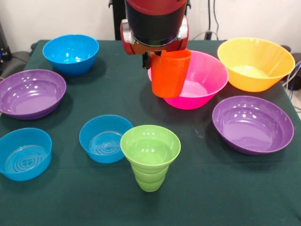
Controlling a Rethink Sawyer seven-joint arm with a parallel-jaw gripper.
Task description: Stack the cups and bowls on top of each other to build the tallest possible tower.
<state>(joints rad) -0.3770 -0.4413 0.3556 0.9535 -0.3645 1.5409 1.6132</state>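
Observation:
My gripper (156, 59) is shut on the rim of the plain orange cup (169, 75) and holds it upright, slightly tilted, above the table in front of the large pink bowl (204, 82). One dark finger (146, 61) shows outside the cup's left wall. The lime green ridged cup (150, 157) stands upright near the front centre. The yellow-orange bowl (256, 63) is at the back right. Purple bowls sit at the right (252, 123) and at the left (30, 93). Blue bowls sit at the back left (71, 53), the centre front (104, 138) and the front left (24, 153). Every piece stands alone. The small lime green bowl is out of view.
The dark green tablecloth (207, 188) covers the table. The robot's pedestal and cables stand behind the far edge.

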